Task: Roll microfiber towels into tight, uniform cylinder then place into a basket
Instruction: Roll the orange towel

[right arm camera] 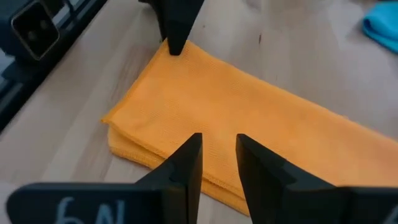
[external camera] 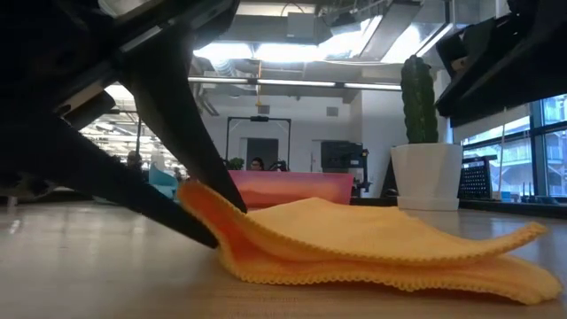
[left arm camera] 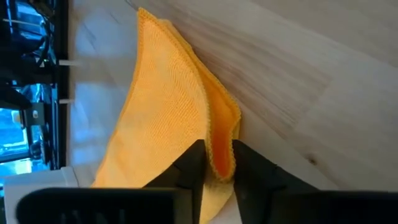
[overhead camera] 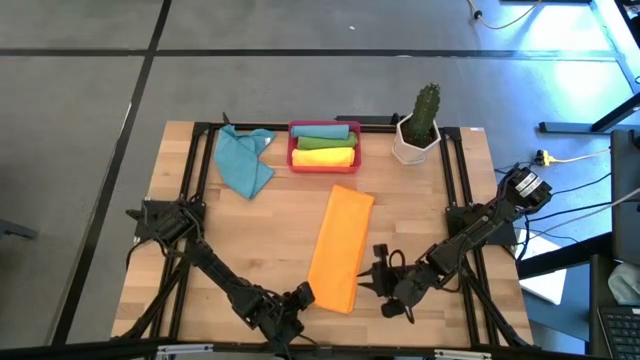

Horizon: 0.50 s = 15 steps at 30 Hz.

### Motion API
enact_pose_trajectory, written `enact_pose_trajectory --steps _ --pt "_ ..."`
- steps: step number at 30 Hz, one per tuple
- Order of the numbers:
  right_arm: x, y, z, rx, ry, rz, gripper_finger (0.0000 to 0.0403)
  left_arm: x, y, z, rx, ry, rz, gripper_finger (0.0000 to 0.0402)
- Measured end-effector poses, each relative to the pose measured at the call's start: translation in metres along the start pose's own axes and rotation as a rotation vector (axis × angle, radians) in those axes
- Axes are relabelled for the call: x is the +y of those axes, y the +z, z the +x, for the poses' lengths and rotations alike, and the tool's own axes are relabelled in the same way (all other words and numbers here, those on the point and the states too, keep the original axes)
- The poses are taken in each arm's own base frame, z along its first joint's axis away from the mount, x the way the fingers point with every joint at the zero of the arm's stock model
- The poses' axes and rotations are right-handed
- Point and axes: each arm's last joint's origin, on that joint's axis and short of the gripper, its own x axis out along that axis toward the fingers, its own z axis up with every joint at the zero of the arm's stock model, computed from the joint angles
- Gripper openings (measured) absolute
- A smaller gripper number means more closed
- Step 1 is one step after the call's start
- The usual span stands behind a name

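Observation:
An orange microfiber towel [overhead camera: 340, 248], folded into a long strip, lies on the wooden table from its middle toward the near edge. My left gripper [overhead camera: 305, 293] is shut on the strip's near left corner. My right gripper [overhead camera: 376, 276] stands just right of the strip's near end. In the right wrist view its fingers [right arm camera: 219, 138] show a narrow gap with nothing between them. The red basket [overhead camera: 325, 147] at the far edge holds a green rolled towel [overhead camera: 325, 131] and a yellow one [overhead camera: 322, 156]. A teal towel [overhead camera: 245, 160] lies crumpled on the table to the basket's left. My left gripper pinches the hemmed edge [left arm camera: 219, 163] at the orange towel's near left corner between its two fingers. More than one layer shows there. The fingers slant down from the table's near left side. That corner [external camera: 198, 198] is raised off the table, and the remainder of the towel lies flat.
A white pot with a cactus [overhead camera: 418, 125] stands at the far right, beside the basket. A black frame [overhead camera: 200, 135] runs along the table's edges. Bare wood [overhead camera: 430, 210] lies to the right of the orange strip.

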Motion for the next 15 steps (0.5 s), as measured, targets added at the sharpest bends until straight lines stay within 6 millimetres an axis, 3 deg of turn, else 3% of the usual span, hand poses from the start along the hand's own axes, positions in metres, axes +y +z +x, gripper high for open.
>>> enact_pose_trajectory --steps 7,15 --pt "0.004 0.001 -0.001 0.001 0.099 -0.072 0.0100 0.002 0.001 0.001 -0.002 0.027 -0.051 0.0009" --pt "0.008 0.000 0.004 -0.022 0.116 -0.114 0.0103 0.025 0.005 0.004 -0.052 -0.039 -0.226 0.0001"
